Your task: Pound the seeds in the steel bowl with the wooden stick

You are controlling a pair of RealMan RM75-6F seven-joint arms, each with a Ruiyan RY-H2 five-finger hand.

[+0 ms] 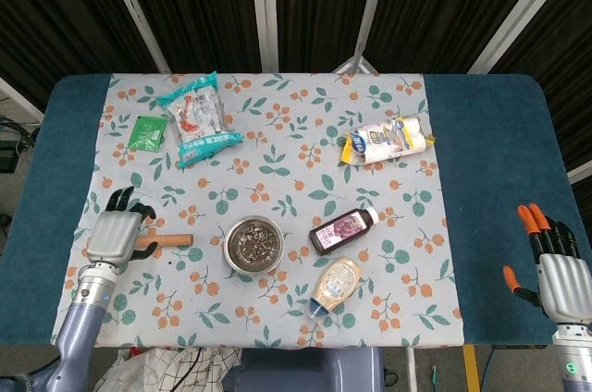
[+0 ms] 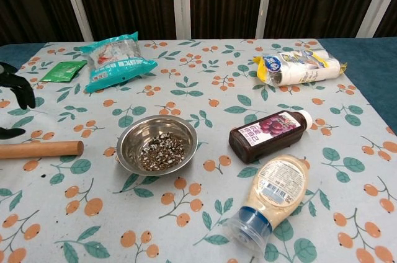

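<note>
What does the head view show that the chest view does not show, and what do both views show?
Only the head view shows the right hand, open beyond the cloth, the whole left hand above the wooden stick, and the table's blue edges. Only the chest view shows the seeds clearly, piled in the steel bowl. Both show the stick, bowl, dark bottle, sauce bottle, and snack bags.

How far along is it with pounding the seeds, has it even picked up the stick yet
Barely started. Nothing looks done: the seeds sit in the steel bowl, and the wooden stick lies flat on the cloth. In hand: the left hand is over the stick's far end, fingers apart, not gripping. The right hand waits at the table edge. Left: grasp, lift, pound.
</note>
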